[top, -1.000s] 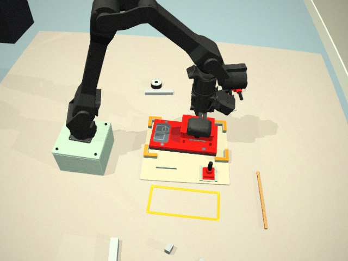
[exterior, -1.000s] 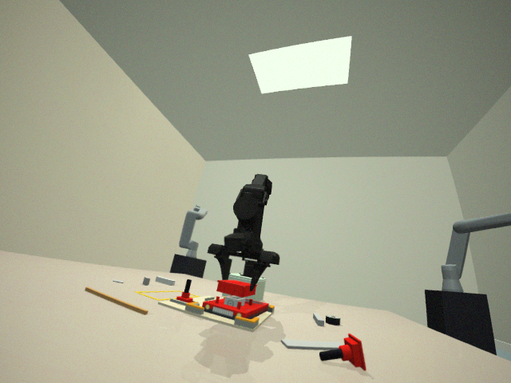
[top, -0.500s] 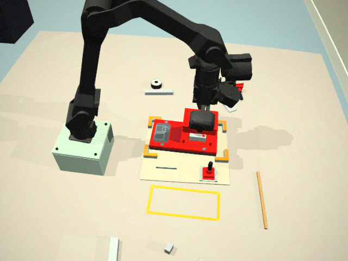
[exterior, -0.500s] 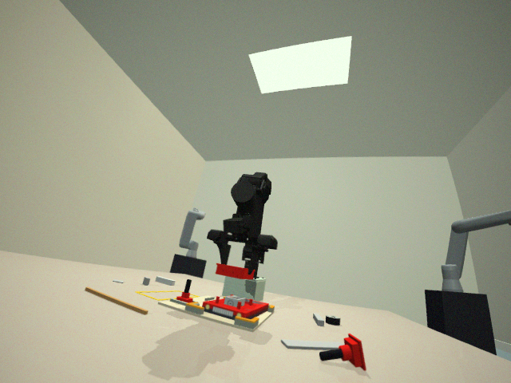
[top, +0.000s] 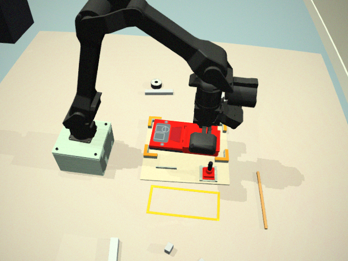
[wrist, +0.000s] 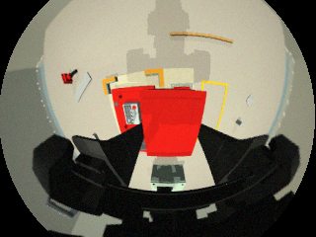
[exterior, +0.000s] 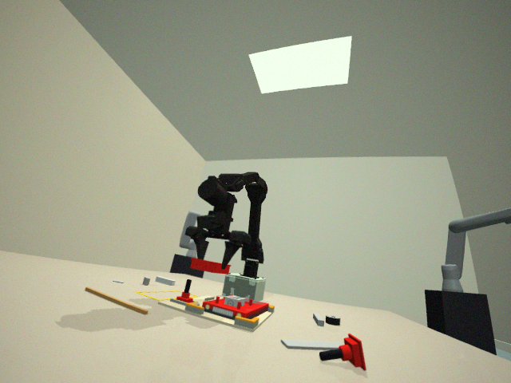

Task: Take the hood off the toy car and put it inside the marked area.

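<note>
The red hood (top: 192, 130) (exterior: 209, 266) (wrist: 173, 120) is off the car and held in the air, slightly tilted in the exterior view. My gripper (top: 203, 143) (exterior: 212, 263) (wrist: 170, 125) is shut on the hood, one finger on each side. The red toy car (top: 175, 133) (exterior: 255, 306) (wrist: 133, 94) lies below on the board, its grey engine block bare. The yellow marked area (top: 182, 188) (exterior: 146, 295) (wrist: 222, 106) lies on the table beside the board; the hood is not over it in the wrist view.
The board (top: 182, 174) has orange corner brackets and a red block with a black peg (top: 209, 174) (exterior: 185, 297). A similar red piece (exterior: 353, 351) (wrist: 66, 78) lies on its side. A wooden stick (top: 261, 199) (exterior: 115, 300) (wrist: 202, 36) and small grey blocks lie around the marked area.
</note>
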Controlling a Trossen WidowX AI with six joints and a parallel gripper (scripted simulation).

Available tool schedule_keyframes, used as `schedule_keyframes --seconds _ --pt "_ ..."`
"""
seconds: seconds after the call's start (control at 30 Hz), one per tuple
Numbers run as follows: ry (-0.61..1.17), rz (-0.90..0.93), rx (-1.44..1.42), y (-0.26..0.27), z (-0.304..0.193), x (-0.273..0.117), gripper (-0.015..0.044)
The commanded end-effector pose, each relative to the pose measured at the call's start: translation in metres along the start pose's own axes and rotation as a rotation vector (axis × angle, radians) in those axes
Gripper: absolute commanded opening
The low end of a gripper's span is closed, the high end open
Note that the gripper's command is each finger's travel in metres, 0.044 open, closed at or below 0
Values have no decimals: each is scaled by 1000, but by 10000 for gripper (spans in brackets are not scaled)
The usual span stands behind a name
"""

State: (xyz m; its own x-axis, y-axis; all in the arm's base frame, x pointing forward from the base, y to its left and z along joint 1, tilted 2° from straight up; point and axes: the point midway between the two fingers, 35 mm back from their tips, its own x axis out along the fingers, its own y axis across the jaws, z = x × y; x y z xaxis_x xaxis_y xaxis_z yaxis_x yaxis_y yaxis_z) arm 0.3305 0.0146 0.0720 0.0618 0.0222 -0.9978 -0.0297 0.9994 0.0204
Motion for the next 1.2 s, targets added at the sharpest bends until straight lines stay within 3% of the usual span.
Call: schedule_keyframes --seconds 0.0,0.8,1.17 --pt "-6 1 -3 -16 0 -2 0" --pt "-4 -13 -11 -130 -25 -7 0" --pt "-4 -13 -11 -133 -26 -2 0"
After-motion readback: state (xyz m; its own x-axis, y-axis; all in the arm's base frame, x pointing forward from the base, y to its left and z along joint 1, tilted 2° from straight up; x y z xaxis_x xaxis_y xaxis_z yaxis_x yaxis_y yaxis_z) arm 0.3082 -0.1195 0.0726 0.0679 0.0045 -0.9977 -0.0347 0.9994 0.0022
